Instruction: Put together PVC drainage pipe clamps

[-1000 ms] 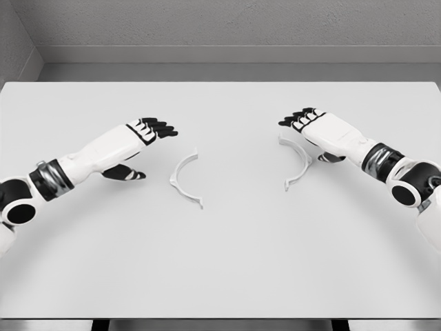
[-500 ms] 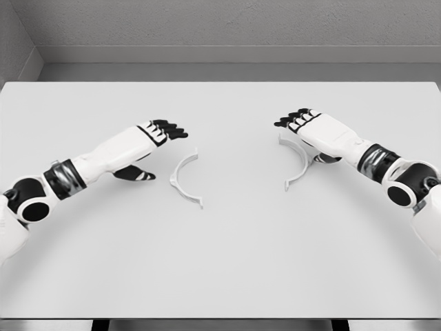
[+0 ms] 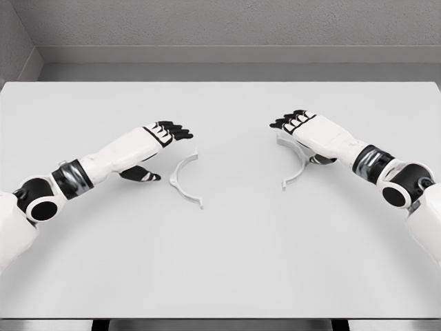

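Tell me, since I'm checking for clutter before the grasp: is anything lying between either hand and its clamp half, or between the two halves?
Nothing visible. The left hand sits just left of the left clamp half, the right hand over the right clamp half; only bare table lies between the halves.

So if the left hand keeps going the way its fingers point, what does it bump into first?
Probably the near clamp half, just past the left hand. Its fingertips seem to hover above that half's top end, so it might pass over it.
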